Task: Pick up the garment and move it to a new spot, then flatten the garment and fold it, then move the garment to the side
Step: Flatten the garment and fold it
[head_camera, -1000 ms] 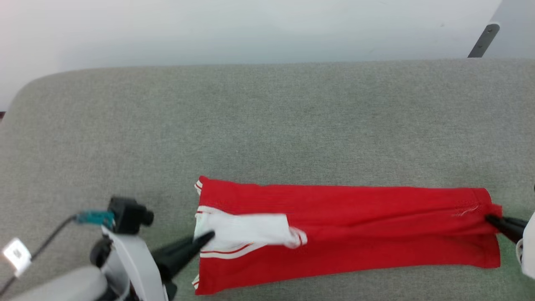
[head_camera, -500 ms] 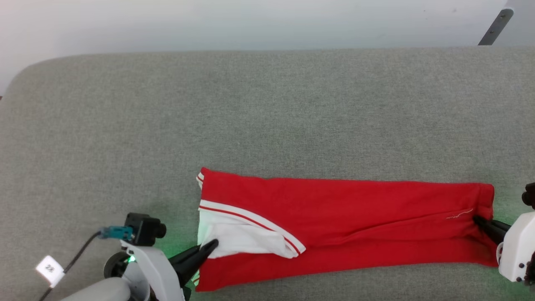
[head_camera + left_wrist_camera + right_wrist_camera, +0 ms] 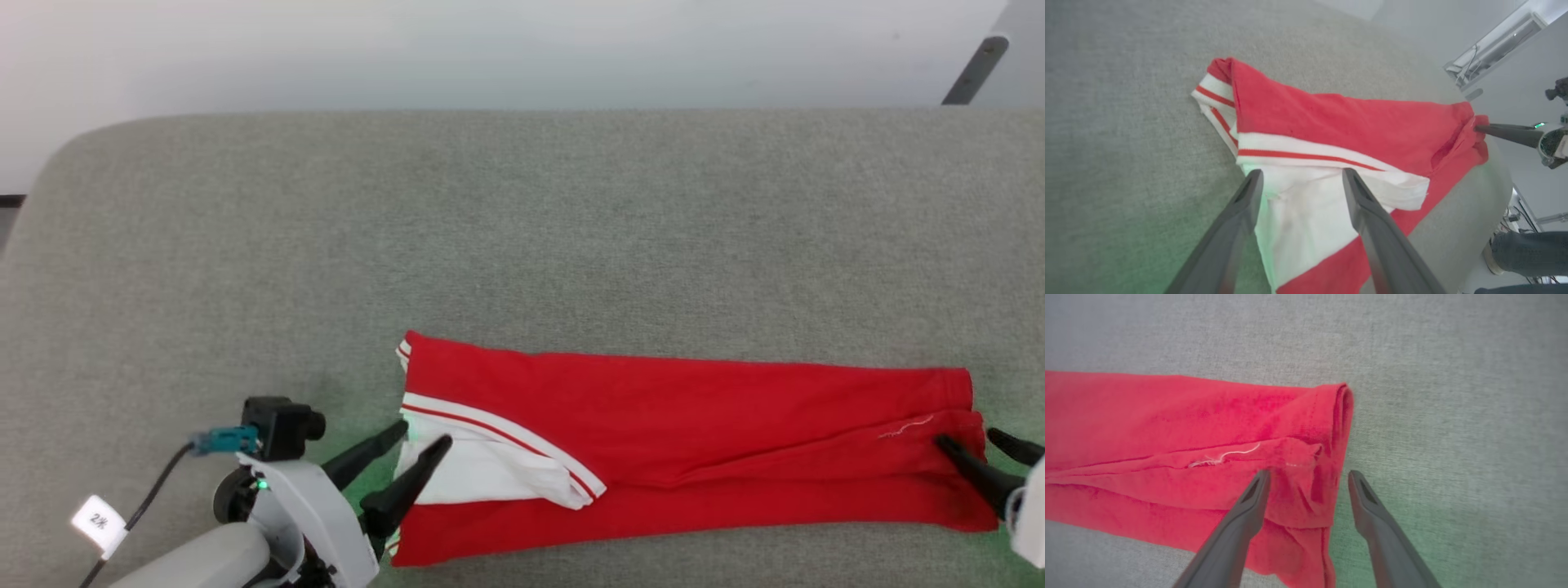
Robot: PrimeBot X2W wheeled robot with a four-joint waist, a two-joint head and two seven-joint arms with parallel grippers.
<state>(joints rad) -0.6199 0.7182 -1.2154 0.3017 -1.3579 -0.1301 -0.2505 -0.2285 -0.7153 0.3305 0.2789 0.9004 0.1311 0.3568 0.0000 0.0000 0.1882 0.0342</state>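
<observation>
Nearest the robot, at 7 o'clock in the head view, the left gripper (image 3: 423, 433) is seen with its two long dark fingers spread wide and nothing held. In the left wrist view one finger is placed over the white sleeve end (image 3: 1306, 204) and the other at its edge; contact cannot be told. At 4 o'clock the right gripper (image 3: 966, 437) is likewise parted and empty. One finger is set above the red hem and the other above the bare grey fabric-covered table (image 3: 522, 229).

Between the two grippers the bright red soft jersey garment (image 3: 694, 441), trimmed with white sleeve ends and thin white stripes, is laid as a long, narrow folded band from 6 to 4 o'clock, low on the table.

Several risks are judged from this. A fingertip could be caught in the loose white sleeve flap or the rumpled hem (image 3: 1306, 498) as an arm is drawn back, and the fold would be pulled open. A loose white thread (image 3: 1224, 455) by the hem could be snagged in the same way. The next fold could be set crooked if the wrinkles at the 3 o'clock end are left unsmoothed.

Farther off, a pale wall (image 3: 490, 49) is seen beyond the table at 12 o'clock.
</observation>
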